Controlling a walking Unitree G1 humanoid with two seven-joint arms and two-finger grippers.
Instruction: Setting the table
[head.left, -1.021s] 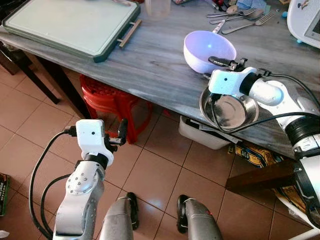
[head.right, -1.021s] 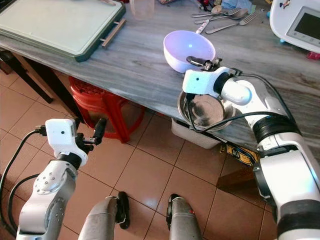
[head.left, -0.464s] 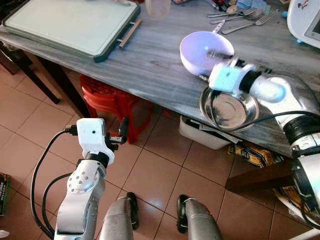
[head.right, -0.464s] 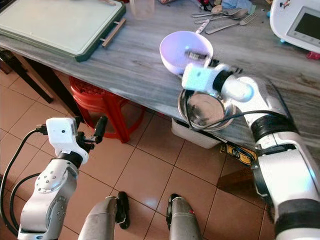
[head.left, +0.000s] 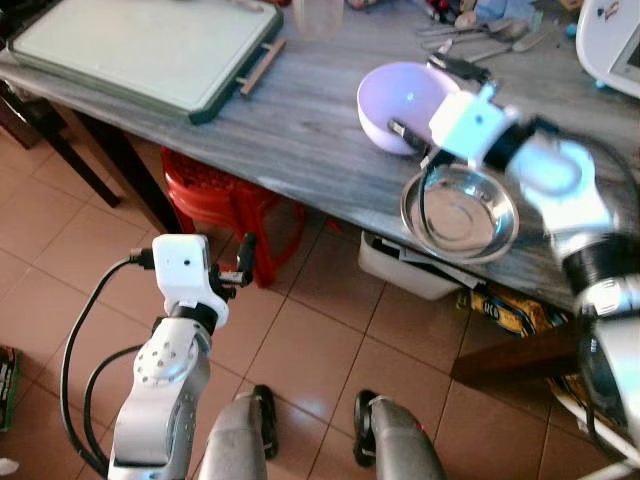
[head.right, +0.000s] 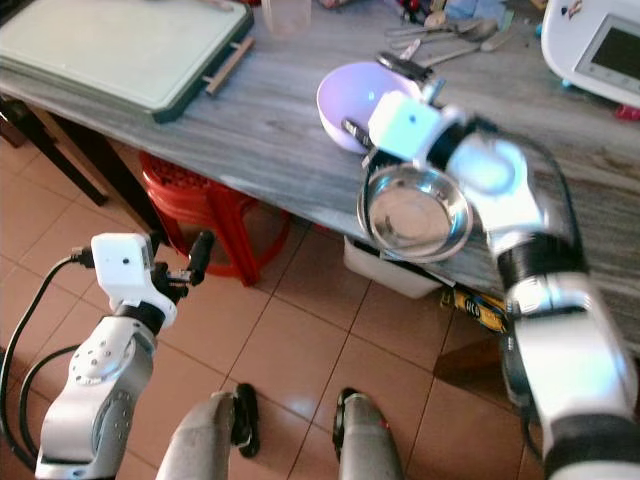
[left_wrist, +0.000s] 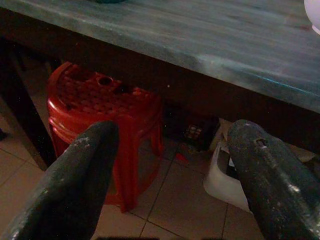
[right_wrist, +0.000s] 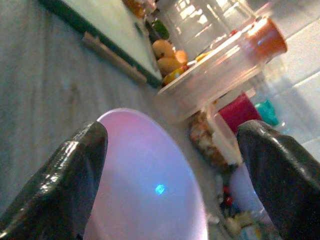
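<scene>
bowl (head.left: 400, 105), pale lilac, sits on the grey table (head.left: 300, 130) in my left eye view, just beyond a steel dish (head.left: 460, 212) at the near edge; my right gripper (head.left: 430, 100) hangs over the bowl's right rim, fingers spread wide, one inside the bowl and one past it. right eye view: same layout, cutlery (head.right: 440, 35) lies further back, and the right arm is clearly the one nearer the bowl, since my left gripper (head.right: 195, 262) idles at about table height over the floor. left wrist view: its fingers (left_wrist: 75, 185) stand wide apart, facing a red stool (left_wrist: 100, 120) under the table. right wrist view: the bowl lies directly ahead between the open fingers (right_wrist: 60, 185), so i judge a short forward reach would straddle the rim.
</scene>
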